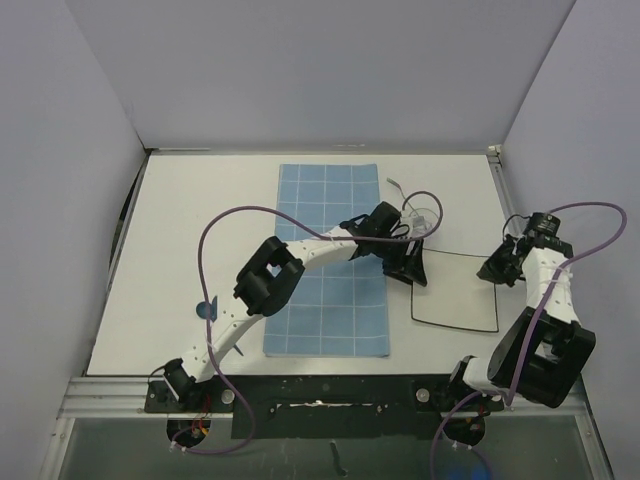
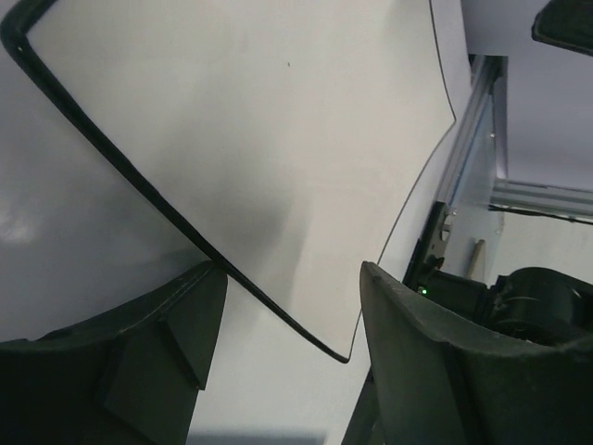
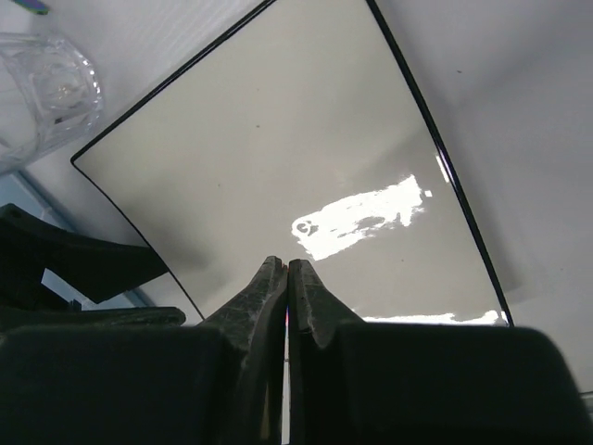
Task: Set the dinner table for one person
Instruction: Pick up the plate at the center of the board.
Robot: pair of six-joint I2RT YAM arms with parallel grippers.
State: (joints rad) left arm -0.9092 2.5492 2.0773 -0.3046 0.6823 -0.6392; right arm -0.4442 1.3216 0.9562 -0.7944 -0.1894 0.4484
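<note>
Left gripper [image 2: 289, 278]: jaws well apart, nothing clamped, black-rimmed edge of flat white square plate [image 1: 455, 292] running between fingers near plate corner; contact unclear. Right gripper [image 3: 287, 266]: fingers pressed together, empty, above plate's right edge. Clear faceted glass tumbler [image 1: 421, 217] at plate's far-left corner. Blue white-gridded cloth mat [image 1: 325, 300] just left of plate, left arm reaching across it. All on large flat white rectangular desk [image 1: 175, 250], which spans walled bay; black rail [image 1: 330, 393] along near edge by arm bases.
</note>
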